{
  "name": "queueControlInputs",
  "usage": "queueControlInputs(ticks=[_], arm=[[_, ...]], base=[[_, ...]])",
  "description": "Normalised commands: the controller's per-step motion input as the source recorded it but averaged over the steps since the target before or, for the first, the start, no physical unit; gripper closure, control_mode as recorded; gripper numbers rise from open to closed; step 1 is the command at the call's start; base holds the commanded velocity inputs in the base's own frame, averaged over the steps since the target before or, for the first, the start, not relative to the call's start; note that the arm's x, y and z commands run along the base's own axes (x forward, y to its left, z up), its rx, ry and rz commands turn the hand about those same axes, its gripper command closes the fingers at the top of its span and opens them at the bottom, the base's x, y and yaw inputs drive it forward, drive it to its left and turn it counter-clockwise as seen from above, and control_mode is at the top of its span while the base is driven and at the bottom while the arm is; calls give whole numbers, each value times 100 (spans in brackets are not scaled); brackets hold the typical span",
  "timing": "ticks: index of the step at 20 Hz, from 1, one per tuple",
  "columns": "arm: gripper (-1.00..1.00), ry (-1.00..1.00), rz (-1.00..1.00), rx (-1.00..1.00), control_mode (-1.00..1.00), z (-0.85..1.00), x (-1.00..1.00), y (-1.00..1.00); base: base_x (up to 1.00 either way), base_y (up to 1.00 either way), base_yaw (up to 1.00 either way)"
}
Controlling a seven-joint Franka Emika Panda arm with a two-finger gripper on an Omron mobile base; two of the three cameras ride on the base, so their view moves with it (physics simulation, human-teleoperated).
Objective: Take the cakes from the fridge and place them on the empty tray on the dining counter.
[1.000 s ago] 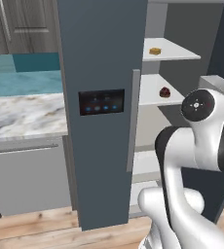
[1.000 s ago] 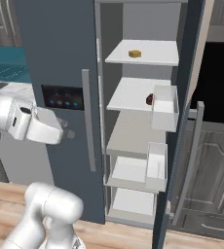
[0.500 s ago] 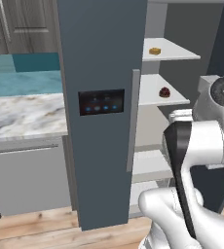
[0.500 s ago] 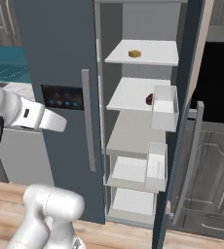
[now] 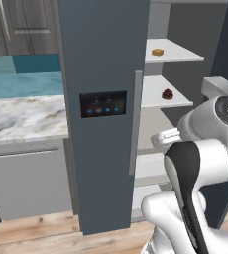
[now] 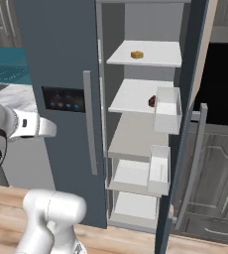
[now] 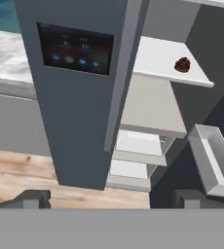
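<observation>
left base view: tall slate blue-grey fridge w/ right door swung open. Small yellow-orange squarish cake sits on top pale grey shelf; small dark red-brown round cake on the shelf below, near its front edge. My white arm is low right, well short of both. Marbled counter w/ teal backsplash at left, not my drop-off.

right base view: same fridge, interior open to me. Yellow cake mid top shelf, red-brown cake just beside the clear door bin. Open fridge door edge stands at right.

hand view: gripper w/ fingertips spread wide, nothing between them – released, empty. Red-brown cake upper right on shelf; clear bin lower right.

step: I judge this as the approach to the 1st cake, prob the red-brown one since it's lower + nearer.

how to do well: raise hand to shelf level, go in between closed left door and the bin, centre jaws on cake before closing. Cake is tiny so keep low, square to shelf.

risk: clipping bin or shelf lip on entry.
</observation>
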Motion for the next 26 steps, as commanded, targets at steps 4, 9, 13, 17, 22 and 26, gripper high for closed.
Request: queueControlInputs(ticks=[4, 9, 13, 17, 22, 26], arm=[[-100, 0, 0, 17, -100, 3, 0, -13], [-100, 0, -2, 19, -100, 0, 6, -33], [-100, 0, 0, 4, -100, 0, 34, -6], [-100, 0, 0, -2, -100, -8, 34, 0], [-100, 0, 0, -5, -100, -25, 47, 0], [-100, -2, 0, -2, -100, -14, 27, -5]], base=[[0, 0, 0], [0, 0, 0], [0, 0, 0], [0, 0, 0], [0, 0, 0], [0, 0, 0]])
